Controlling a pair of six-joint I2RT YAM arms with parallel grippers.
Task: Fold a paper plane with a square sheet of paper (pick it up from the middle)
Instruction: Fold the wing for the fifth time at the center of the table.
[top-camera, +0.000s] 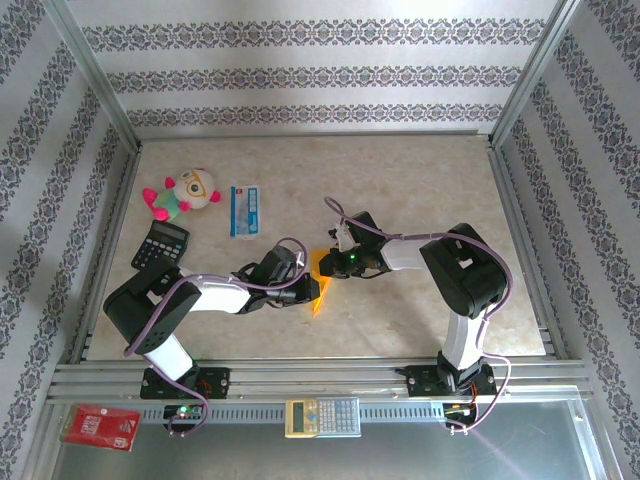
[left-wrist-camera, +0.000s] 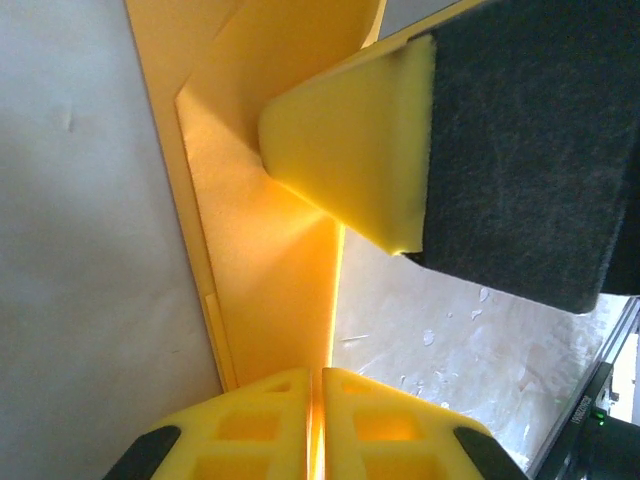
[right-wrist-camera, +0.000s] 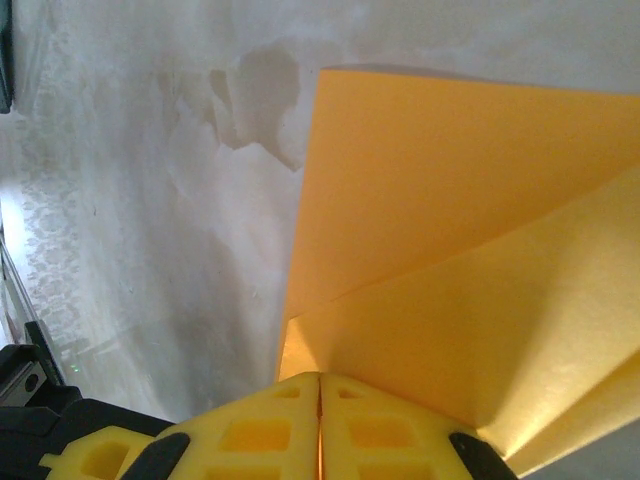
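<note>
**Left gripper** (left-wrist-camera: 320, 392): fingers pressed together, clamping a fold of the orange-yellow paper (left-wrist-camera: 262, 300). One finger (left-wrist-camera: 345, 150) of the other arm lies on the same sheet just beyond.

**Right gripper** (right-wrist-camera: 320, 392): fingers likewise closed, pinching the layered edge of the paper.

**Top view:** the left gripper (top-camera: 309, 289) and right gripper (top-camera: 334, 267) meet near the middle of the table (top-camera: 430, 180), with the partly folded paper (top-camera: 321, 270) between them. Its visible long axis runs near–far, tapering to a tip at the near end. A black calculator (top-camera: 160, 245) and a blue-and-white packet (top-camera: 245, 210) lie well apart, far left.

Two calculators (top-camera: 160, 243) (top-camera: 322, 416), one toy (top-camera: 185, 193), one packet (top-camera: 245, 210), one paper (top-camera: 322, 265) — perhaps one box (top-camera: 100, 425).
</note>
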